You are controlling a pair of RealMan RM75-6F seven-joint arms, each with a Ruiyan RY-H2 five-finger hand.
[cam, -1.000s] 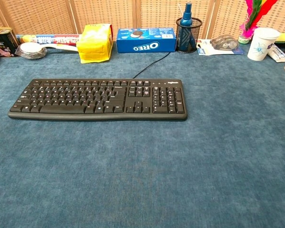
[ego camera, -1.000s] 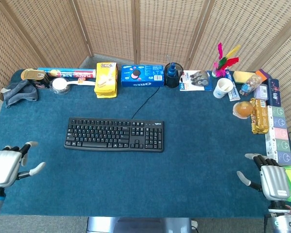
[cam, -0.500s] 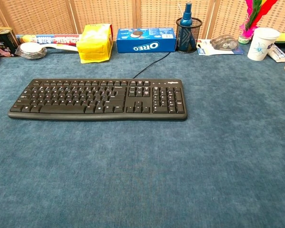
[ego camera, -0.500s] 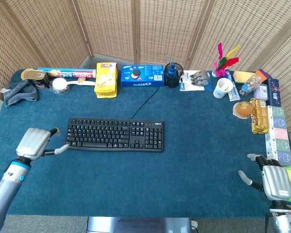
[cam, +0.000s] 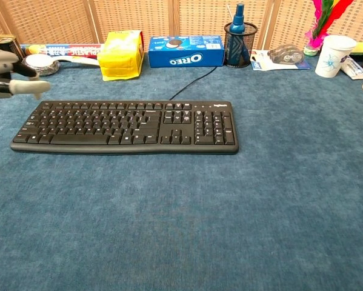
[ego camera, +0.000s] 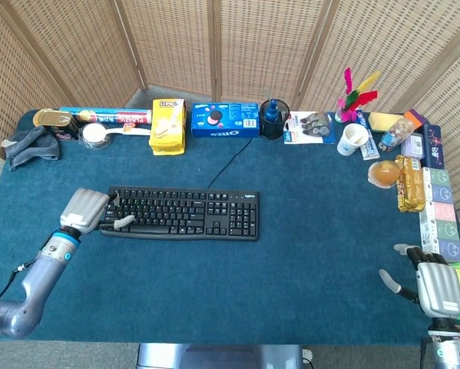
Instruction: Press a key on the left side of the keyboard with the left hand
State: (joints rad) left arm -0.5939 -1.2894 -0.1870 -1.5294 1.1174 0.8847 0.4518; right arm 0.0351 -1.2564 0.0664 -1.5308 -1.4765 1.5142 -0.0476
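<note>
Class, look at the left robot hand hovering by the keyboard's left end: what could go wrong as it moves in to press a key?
1. The left robot hand has its thumb and one fingertip out over the keyboard, so it may press more than one key.
2. It sits at the keyboard's very edge; a sideways push could slide the board across the cloth instead of pressing down.

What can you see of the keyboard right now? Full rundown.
The keyboard is a black, full-size, plastic-looking board with white key legends, a number pad at its right end and small white lettering at the top right corner. It lies flat on the blue cloth, left of centre. A thin black cable runs from its back edge toward the snack boxes. The left hand hovers at its left end; the chest view shows its fingers above the keys, so no contact is visible.
</note>
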